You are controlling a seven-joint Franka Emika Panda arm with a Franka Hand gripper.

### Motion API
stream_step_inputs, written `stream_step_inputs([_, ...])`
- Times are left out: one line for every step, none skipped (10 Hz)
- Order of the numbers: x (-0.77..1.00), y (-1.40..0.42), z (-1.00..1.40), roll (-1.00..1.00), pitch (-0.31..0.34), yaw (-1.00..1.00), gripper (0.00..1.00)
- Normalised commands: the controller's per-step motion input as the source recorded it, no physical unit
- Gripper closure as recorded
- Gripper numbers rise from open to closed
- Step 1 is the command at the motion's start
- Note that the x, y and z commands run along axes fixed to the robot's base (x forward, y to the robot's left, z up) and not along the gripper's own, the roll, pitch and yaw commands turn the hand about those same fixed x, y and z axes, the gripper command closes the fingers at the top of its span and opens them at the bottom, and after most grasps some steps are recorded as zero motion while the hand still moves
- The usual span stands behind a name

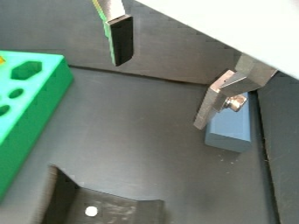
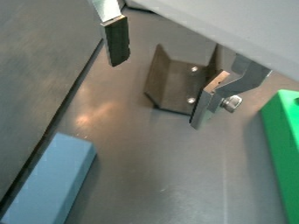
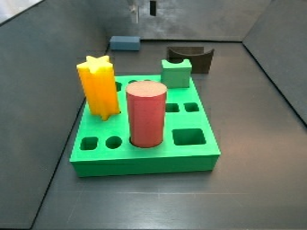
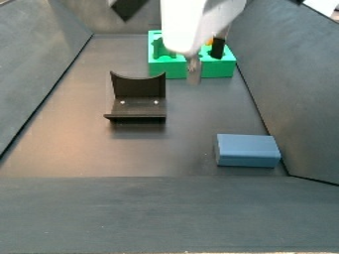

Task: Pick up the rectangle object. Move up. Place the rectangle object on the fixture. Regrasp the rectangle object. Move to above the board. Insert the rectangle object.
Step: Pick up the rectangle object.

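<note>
We find the matte slate-blue rectangular block (image 4: 248, 150) lying flat on the dark grey surface (image 4: 119, 154), close to the side wall; in a side view it sits at the near right, and in a side view (image 3: 124, 43) it lies at the far end, behind the board. Both wrist views show it (image 1: 232, 131) (image 2: 54, 185) resting on the surface with nothing touching it.

The jaws (image 1: 167, 77) hang in the air above the surface, wide open and holding nothing: one flat silver finger with a dark pad (image 1: 118, 37) stands well apart from its partner (image 1: 219, 99), and the dark fixture shows between them in one wrist view. In a wrist view the block lies just beside one finger but not between the two. In a side view the jaws (image 4: 193, 65) hang under the white arm body, between the block and the board.

The small dark brown-black fixture with a U-shaped notch (image 4: 135, 97) stands on the surface apart from the block, left of it in that side view.

The large bright green square board with shaped holes (image 3: 144, 126) carries a tall red cylinder (image 3: 146, 113), a yellow star-shaped post (image 3: 100, 87) and a small green notched block (image 3: 178, 72).
</note>
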Motion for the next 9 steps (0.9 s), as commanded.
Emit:
stream_step_inputs([-0.07,0.28,-0.31,0.00,0.000,0.93,0.00])
stream_step_inputs([-0.07,0.28,-0.32,0.00,-0.003,0.93,0.00])
stream_step_inputs([-0.07,0.24,-0.36,0.00,-0.020,0.97,0.00])
stream_step_inputs([-0.07,0.22,-0.40,0.00,-0.031,1.00,0.00])
stream_step_inputs([-0.07,0.21,-0.40,0.00,-0.031,1.00,0.00])
stream_step_inputs([-0.05,0.15,-0.43,0.00,-0.027,1.00,0.00])
stream_step_inputs([-0.05,0.15,-0.44,0.00,-0.026,1.00,0.00])
stream_step_inputs([-0.05,0.15,-0.44,0.00,-0.021,1.00,0.00])
stream_step_inputs([-0.05,0.17,-0.39,0.00,-0.007,1.00,0.00])
